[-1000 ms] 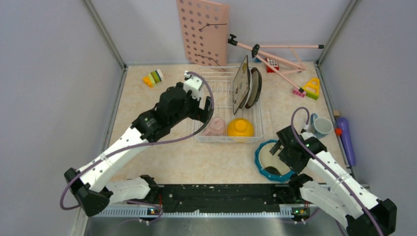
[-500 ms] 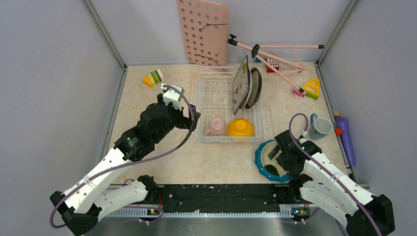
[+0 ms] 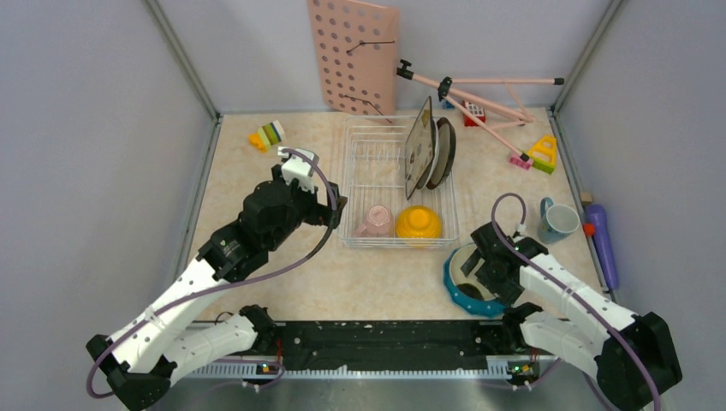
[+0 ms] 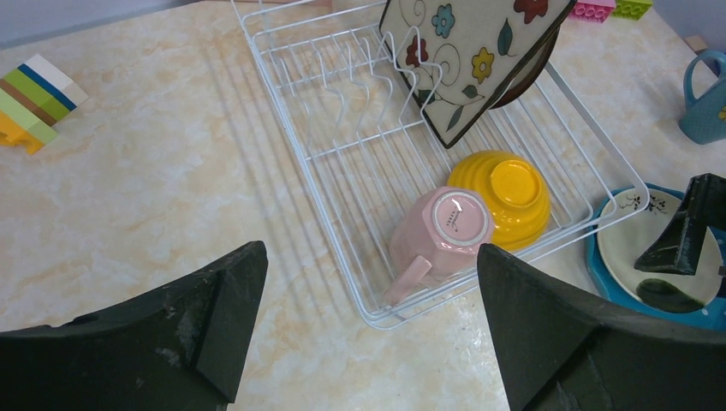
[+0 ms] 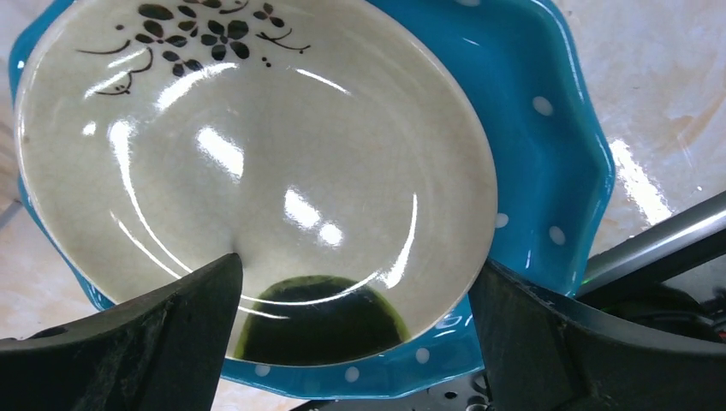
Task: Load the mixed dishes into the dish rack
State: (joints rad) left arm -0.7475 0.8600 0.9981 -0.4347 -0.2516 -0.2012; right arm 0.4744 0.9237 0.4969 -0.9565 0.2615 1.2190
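The white wire dish rack [image 3: 377, 163] [image 4: 342, 128] holds a square floral plate [image 3: 418, 147] [image 4: 462, 51] and a brown-rimmed round plate [image 3: 443, 152], both on edge. A pink cup [image 3: 375, 221] [image 4: 445, 231] and a yellow-orange bowl [image 3: 419, 223] [image 4: 501, 197] lie upturned at its near end. My left gripper [image 3: 336, 212] [image 4: 368, 325] hangs open and empty just left of the rack's near corner. The teal white-dotted dish [image 3: 455, 287] [image 5: 548, 145] lies on the table right of the rack. Low over its right side is my right gripper [image 3: 473, 264] [image 5: 355, 334], open. A small blue cup [image 3: 558, 220] [image 4: 706, 94] stands further right.
A pink pegboard [image 3: 353, 56] leans on the back wall, with a pink tripod [image 3: 479, 94] lying beside it. Toy blocks sit at the back left [image 3: 267, 135] [image 4: 30, 98] and back right [image 3: 541, 154]. A purple object [image 3: 602, 240] lies along the right wall.
My left gripper has drawn back from over the rack's near left corner, towards the left and near side, then stopped. My right gripper has come down lower over the teal dish.
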